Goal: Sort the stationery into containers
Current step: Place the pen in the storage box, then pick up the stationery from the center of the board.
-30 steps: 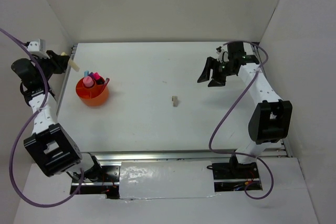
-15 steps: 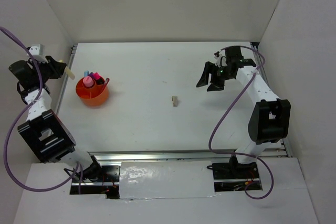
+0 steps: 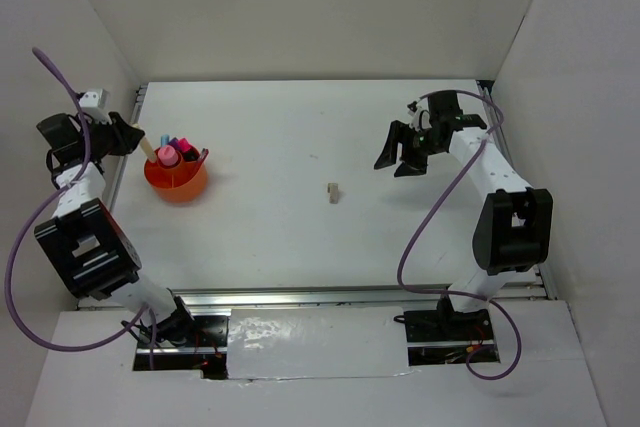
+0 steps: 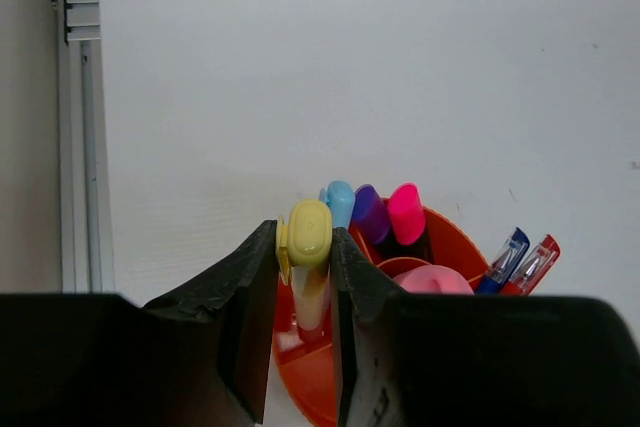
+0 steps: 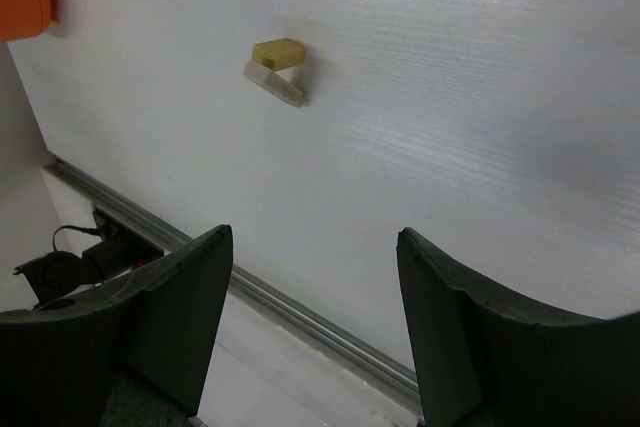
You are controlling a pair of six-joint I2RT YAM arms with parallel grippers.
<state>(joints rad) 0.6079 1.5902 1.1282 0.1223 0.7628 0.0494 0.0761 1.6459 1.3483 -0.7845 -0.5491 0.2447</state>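
1. Since a second ago the left gripper (image 3: pixel 137 138) has swung in from the side wall. It is now at the rim of the small round translucent orange plastic cup (image 3: pixel 178 180).
2. Its black jaws are nearly closed, pinching a stubby yellow highlighter (image 4: pixel 309 235) upright, its lower end dipped inside the cup's wall (image 4: pixel 300 372).
3. The right gripper (image 3: pixel 397 158) has barely shifted. It hangs over the white table (image 3: pixel 290 127) with its jaws spread wide and nothing between them.
4. Crowded in the cup are glossy rounded caps – light blue (image 4: pixel 340 200), purple (image 4: pixel 367 213) and pink-red (image 4: pixel 406 213) – and a broad pink top (image 4: pixel 436 280). Thin blue (image 4: pixel 506 260) and red pens (image 4: pixel 536 261) lean at the far side.
5. A tiny beige block (image 3: pixel 332 190), with a whitish piece against it, lies alone mid-table – well apart from both the cup and the right gripper.
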